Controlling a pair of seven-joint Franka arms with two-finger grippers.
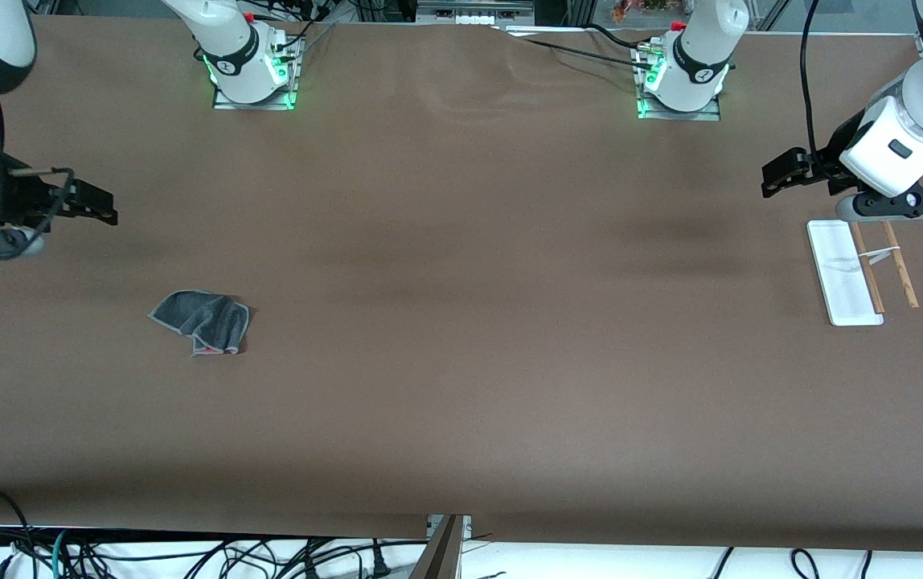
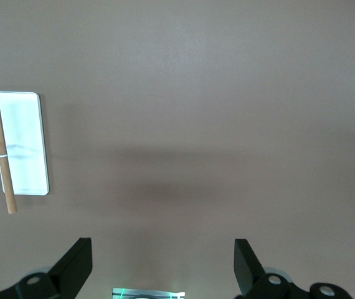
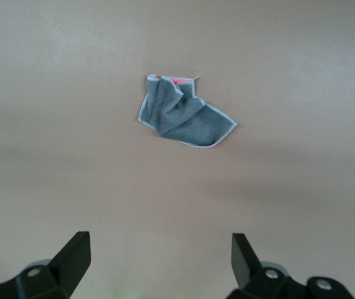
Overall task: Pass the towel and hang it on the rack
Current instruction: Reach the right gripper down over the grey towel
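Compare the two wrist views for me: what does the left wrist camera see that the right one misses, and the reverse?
Only the left wrist view shows the rack: its white base flat on the table, two brown rods and a pale crosspiece, with the open left gripper over bare table beside it. Only the right wrist view shows the towel, crumpled, grey side up with a sliver of pink-red, lying untouched ahead of the open right gripper. Both show the brown table and an empty gripper.
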